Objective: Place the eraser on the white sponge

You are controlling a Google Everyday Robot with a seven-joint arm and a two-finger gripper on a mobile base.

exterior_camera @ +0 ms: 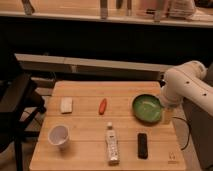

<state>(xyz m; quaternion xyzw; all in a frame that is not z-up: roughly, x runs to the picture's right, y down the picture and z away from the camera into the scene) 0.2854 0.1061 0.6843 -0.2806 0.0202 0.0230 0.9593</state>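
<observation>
So the eraser (143, 145) is lying flat near the front right of the table, just right of the bottle (112, 144). The white sponge (66, 105) is well apart from it, over on the far left. The gripper (167, 116) hangs at the right edge beside the green bowl (146, 108), jaws spread wide and holding nothing.

bottle (112, 145) between eraser (142, 145), sponge (66, 104); tool (167, 114) beside bowl (145, 107)

A robotics test area is indicated by a white robot arm (190, 82) whose gripper (167, 116) is seen at the right edge of a plain wooden table (85, 152), beside a green bowl (146, 108), with a dark chair (17, 97) set at the left.
</observation>
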